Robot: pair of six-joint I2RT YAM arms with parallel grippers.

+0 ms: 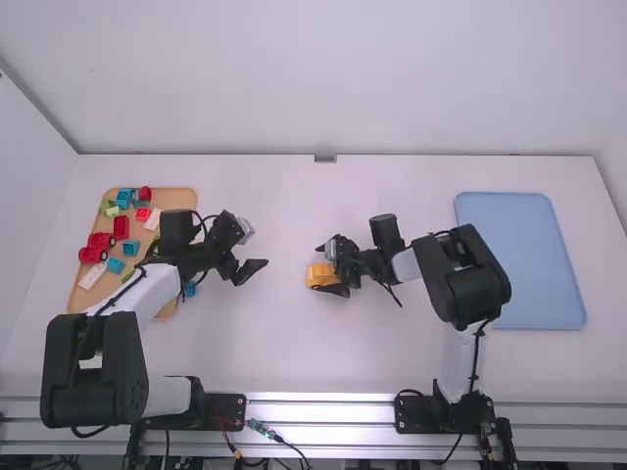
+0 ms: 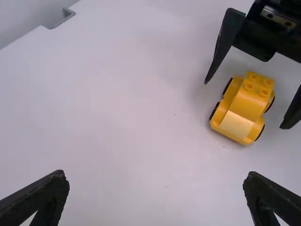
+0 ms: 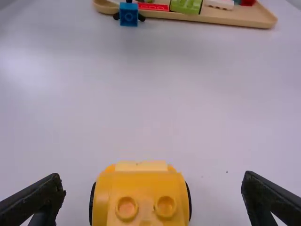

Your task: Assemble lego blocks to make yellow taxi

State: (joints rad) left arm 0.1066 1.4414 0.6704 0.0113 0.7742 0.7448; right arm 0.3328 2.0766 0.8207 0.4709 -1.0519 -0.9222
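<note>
The yellow car point(image 1: 320, 275) sits on the table near the middle, its wheels down and studs up on its raised part. Around it stands my right gripper point(image 1: 331, 268), open, one finger to each side and apart from the car. In the right wrist view the yellow car point(image 3: 141, 195) lies between the fingers of my right gripper point(image 3: 153, 190). My left gripper point(image 1: 250, 264) is open and holds nothing, left of the car. From the left wrist view, the car point(image 2: 243, 106) is beyond my left gripper point(image 2: 156, 183), between the right gripper's fingers.
A wooden tray point(image 1: 168, 199) with red, blue, green and white pieces stands at the left, partly behind the left arm. A small blue figure point(image 3: 128, 14) is beside its edge. At the right lies a blue tray point(image 1: 519, 259).
</note>
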